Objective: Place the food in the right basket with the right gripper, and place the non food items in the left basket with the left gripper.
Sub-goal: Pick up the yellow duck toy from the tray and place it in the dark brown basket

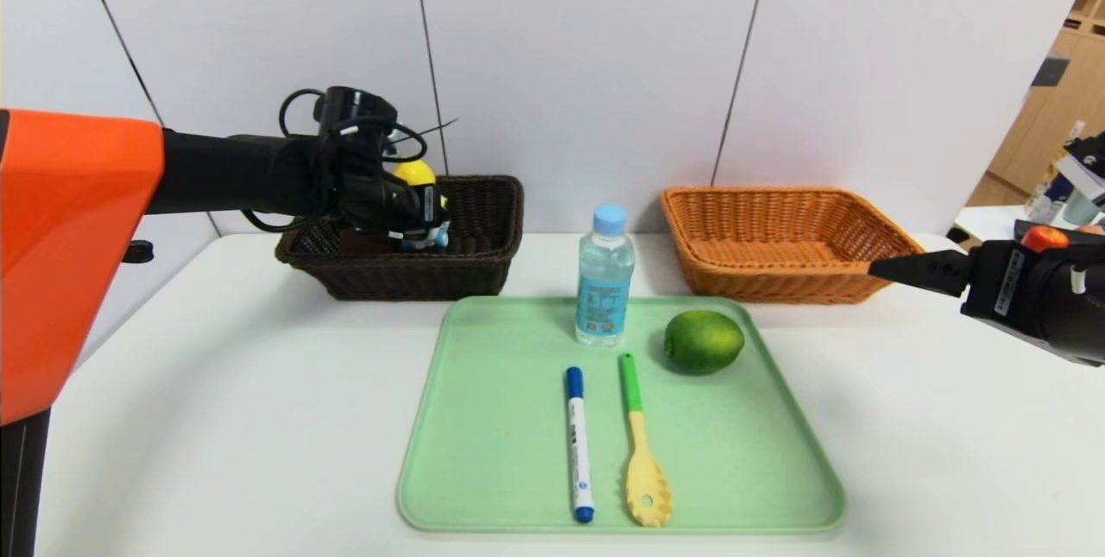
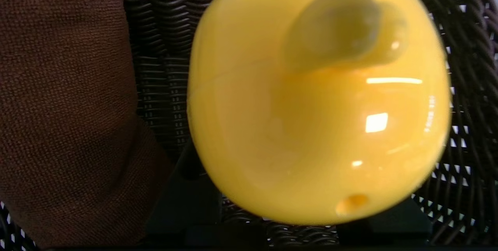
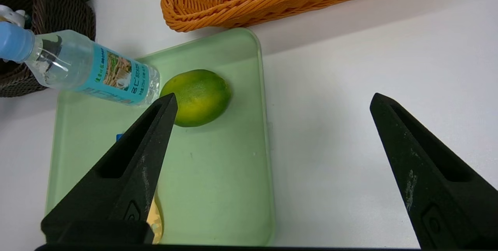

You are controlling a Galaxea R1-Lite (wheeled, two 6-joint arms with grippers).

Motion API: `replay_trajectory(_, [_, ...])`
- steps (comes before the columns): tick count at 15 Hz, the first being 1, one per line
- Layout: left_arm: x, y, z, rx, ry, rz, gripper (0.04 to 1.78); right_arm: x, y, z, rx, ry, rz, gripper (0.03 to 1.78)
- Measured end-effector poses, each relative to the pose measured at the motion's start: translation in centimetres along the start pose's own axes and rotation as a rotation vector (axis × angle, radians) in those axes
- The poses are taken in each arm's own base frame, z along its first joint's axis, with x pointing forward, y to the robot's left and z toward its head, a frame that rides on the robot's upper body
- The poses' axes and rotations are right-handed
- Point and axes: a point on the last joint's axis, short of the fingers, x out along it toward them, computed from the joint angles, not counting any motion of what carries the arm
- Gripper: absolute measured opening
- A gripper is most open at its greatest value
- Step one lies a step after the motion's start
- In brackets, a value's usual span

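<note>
The left gripper [image 1: 406, 203] holds the yellow duck toy [image 2: 319, 99] over the dark brown woven basket [image 1: 483, 263] at the table's far-left edge, beside the folded brown towel [image 2: 66, 111]. The right gripper [image 3: 272, 126] hovers wide open beyond the light green plastic tray's [image 1: 742, 471] right edge. The round green lime [image 1: 704, 341] lies at the tray's far-right corner, just before the empty orange woven basket [image 1: 777, 272].

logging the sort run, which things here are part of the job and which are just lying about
Job:
- duck toy in left tool
- brown towel
- dark basket
- orange basket
- water bottle
- lime
- marker
- slotted spoon

Lying about:
- green tray
- white table
</note>
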Motion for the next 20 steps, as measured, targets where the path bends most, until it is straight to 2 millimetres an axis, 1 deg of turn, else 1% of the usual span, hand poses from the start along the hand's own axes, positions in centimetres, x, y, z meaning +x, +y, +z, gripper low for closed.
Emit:
replay_trajectory(5, [0.2, -0.1, 0.2, 0.002, -0.024, -0.005, 0.75, 0.2, 0.1, 0.2, 0.003, -0.011, -0.023, 1.71])
replay_trajectory(8, [-0.1, -0.1, 0.2, 0.001, -0.025, -0.004, 0.75, -0.4, 2.0, 0.5, 0.017, -0.016, 0.029, 1.71])
replay_trajectory(10, [-0.1, -0.1, 0.2, 0.004, -0.021, -0.004, 0.95, -0.8, 3.0, 0.6, 0.024, -0.02, 0.023, 1.71])
replay_trajectory(13, [-0.1, -0.1, 0.3, 0.003, -0.028, -0.004, 1.19, -1.2, 3.9, 0.9, 0.013, -0.01, 0.034, 1.71])
replay_trajectory(15, [0.0, -0.1, 0.2, 0.003, -0.026, -0.002, 1.31, -1.3, 4.6, 1.5, 0.006, -0.022, 0.056, 1.71])
replay_trajectory(17, [-0.3, -0.2, 0.4, 0.003, -0.034, -0.004, 1.4, -1.3, 5.2, 2.2, 0.005, -0.026, 0.064, 1.71])
replay_trajectory(18, [-0.9, -0.3, 0.8, 0.004, -0.047, -0.007, 1.43, -1.4, 5.5, 2.9, 0.006, -0.025, 0.064, 1.71])
replay_trajectory(20, [-3.3, -0.6, 1.8, 0.004, -0.086, -0.014, 1.49, -1.7, 6.2, 4.0, 0.004, 0.001, 0.052, 1.71])
